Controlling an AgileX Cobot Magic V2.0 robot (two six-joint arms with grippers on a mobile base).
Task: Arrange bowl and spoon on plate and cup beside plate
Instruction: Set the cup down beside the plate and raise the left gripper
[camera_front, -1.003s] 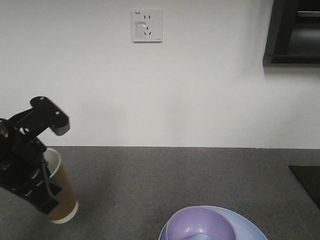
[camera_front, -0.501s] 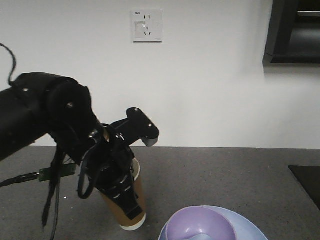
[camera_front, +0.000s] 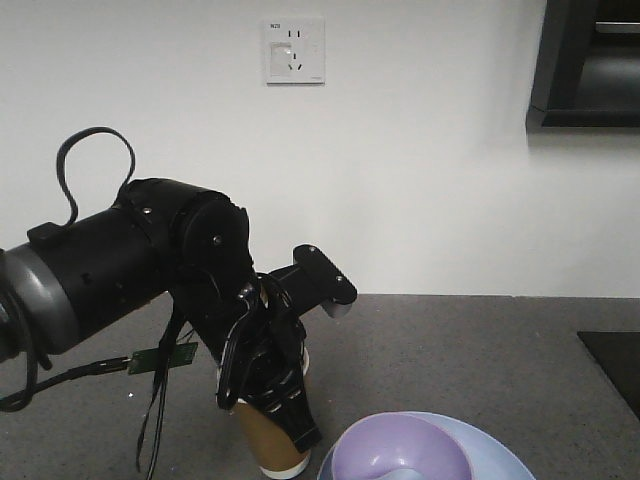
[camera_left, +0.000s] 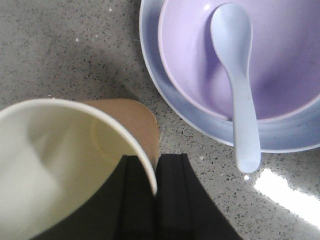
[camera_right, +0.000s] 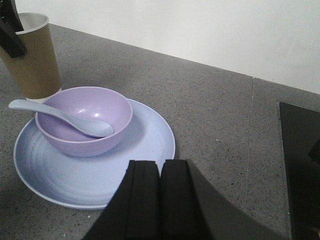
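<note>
Left gripper (camera_left: 155, 192) clamps the cup (camera_left: 65, 165) rim, setting it beside the plate (camera_right: 130, 165); next, let go. Right gripper (camera_right: 160, 200) hangs closed, empty.

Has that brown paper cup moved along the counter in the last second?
Yes. The cup, pinched in the left tool, has travelled rightward, away from the frame's left edge, ending beside the plate.
</note>
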